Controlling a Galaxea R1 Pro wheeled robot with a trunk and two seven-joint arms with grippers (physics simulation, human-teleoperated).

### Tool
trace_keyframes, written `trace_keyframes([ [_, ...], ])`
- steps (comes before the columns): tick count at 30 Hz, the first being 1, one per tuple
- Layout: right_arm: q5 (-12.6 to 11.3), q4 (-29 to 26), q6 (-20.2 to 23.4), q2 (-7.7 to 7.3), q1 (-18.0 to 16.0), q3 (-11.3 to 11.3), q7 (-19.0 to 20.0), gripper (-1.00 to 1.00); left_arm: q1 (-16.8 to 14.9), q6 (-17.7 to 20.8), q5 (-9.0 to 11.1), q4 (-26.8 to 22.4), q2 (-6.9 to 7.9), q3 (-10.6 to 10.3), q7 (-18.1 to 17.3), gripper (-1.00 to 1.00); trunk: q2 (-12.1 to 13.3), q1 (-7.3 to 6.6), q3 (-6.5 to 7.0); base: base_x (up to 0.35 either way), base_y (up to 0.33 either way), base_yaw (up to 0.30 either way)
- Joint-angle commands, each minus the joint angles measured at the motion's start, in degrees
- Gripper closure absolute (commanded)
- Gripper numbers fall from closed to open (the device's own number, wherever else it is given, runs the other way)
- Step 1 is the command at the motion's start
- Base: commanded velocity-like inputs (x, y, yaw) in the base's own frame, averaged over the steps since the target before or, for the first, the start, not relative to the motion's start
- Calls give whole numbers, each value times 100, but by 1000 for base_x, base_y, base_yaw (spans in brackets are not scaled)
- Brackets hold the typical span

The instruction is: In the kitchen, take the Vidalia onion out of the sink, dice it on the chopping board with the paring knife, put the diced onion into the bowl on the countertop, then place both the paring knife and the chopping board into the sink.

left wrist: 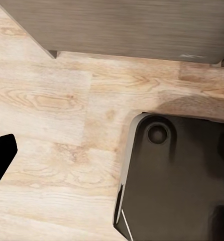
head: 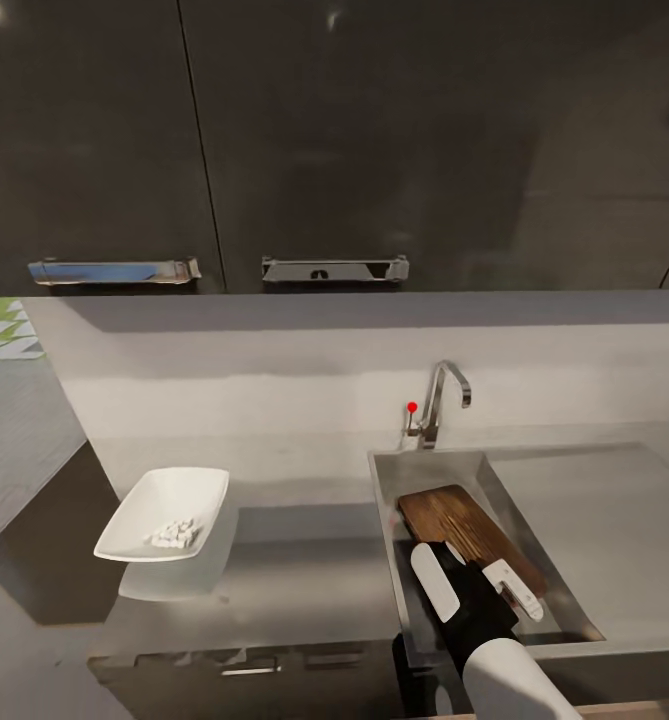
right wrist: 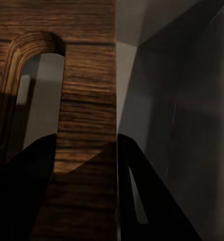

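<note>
The dark brown chopping board [head: 461,523] lies tilted inside the steel sink [head: 386,540], its far end toward the faucet. My right gripper [head: 471,577] reaches into the basin and is shut on the board's near end. In the right wrist view its black fingers [right wrist: 137,175] pinch the wooden strip of the chopping board [right wrist: 87,90] beside its cut-out hole. The white bowl [head: 144,505] stands on the grey countertop [head: 304,570] at the left, with small white diced onion pieces [head: 174,532] in it. The paring knife is hidden or out of view. A black shape [left wrist: 0,158] at the left wrist view's edge may be a finger.
The chrome faucet [head: 444,398] with a red knob [head: 412,406] rises behind the sink. A flat drainboard [head: 604,520] lies to the right. Dark wall cabinets with bar handles [head: 334,268] hang above. The left wrist view looks at wood floor [left wrist: 57,100] and my dark base [left wrist: 177,181].
</note>
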Motion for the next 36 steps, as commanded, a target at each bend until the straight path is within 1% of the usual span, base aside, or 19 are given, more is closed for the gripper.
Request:
trace_keyframes([
  [1, -20, -7, -38, 1, -4, -3, -8, 100, 0, -7, 34, -10, 1, -13, 5, -100, -12, 4, -11, 0, 0, 0],
  [8, -28, -8, -34, 1, -4, -8, -4, 100, -1, -7, 34, -4, 1, -13, 5, -100, -12, 4, -12, 0, 0, 0],
  [9, -28, -11, -32, 1, -4, -5, -4, -100, 1, -7, 34, -4, 1, -13, 3, -100, -12, 4, -12, 0, 0, 0],
  [18, -16, -134, -38, 1, -4, -7, -33, -100, -3, -7, 34, -4, 1, -13, 5, -100, -12, 4, -12, 0, 0, 0],
  [20, -10, -421, -20, 1, -4, 2, -49, -100, 1, -7, 34, -4, 1, -13, 3, -100, -12, 4, -12, 0, 0, 0],
  [21, 11, -788, 12, 1, -4, 48, -76, -100, 0, -7, 34, -4, 1, -13, 2, -100, -12, 4, -12, 0, 0, 0],
  [22, 56, -1279, 115, 1, -4, 205, -165, -100, 1, -7, 34, -4, 1, -13, 1, -100, -12, 4, -12, 0, 0, 0],
  [24, 100, -1974, 459, 1, -4, 601, -404, -100, 2, -7, 34, -5, 1, -13, 2, -100, -12, 4, -12, 0, 0, 0],
  [25, 115, -2442, 788, 1, -4, 940, -616, -100, 1, -7, 34, -5, 1, -13, 2, -100, -12, 4, -12, 0, 0, 0],
  [26, 120, -2723, 988, 1, -4, 1156, -723, -100, 1, -7, 34, -6, 1, -13, 2, -100, -12, 4, -12, 0, 0, 0],
  [27, 123, -3088, 1240, 1, -4, 1451, -813, -100, 0, -7, 34, -9, 1, -13, 0, -100, -12, 4, -12, 0, 0, 0],
  [28, 123, -3273, 1382, 1, -4, 1638, -844, -100, -1, -7, 34, -10, 1, -13, 0, -100, -12, 4, -12, 0, 0, 0],
  [29, 122, -3451, 1561, 1, -4, 1946, -865, -100, 1, -7, 34, -11, 1, -13, 0, -100, -12, 4, -12, 0, 0, 0],
  [31, 122, -3594, 1730, 1, 2, 2720, -857, -100, 2, -7, 34, -12, 1, -13, -3, -100, -12, 4, -12, -106, 0, 0],
  [33, 113, -3656, 1743, 1, 3, 3280, -754, -100, 1, -10, 34, -12, 1, -13, -3, -100, -12, 4, -12, -243, 0, 0],
  [34, 65, -3826, 1745, -309, 7, 3829, -526, -100, -1, -13, 34, -12, 1, -13, -3, -100, -12, 4, -12, -306, 0, 0],
  [35, 10, -3911, 1742, -475, 9, 4001, -416, -100, 0, -14, 34, -12, 1, -13, -3, -100, -12, 4, -12, -317, 0, 0],
  [36, -71, -3981, 1738, -616, 11, 4115, -329, -100, -1, -11, 34, -13, 1, -13, -3, -100, -12, 4, -12, -324, 0, 0],
])
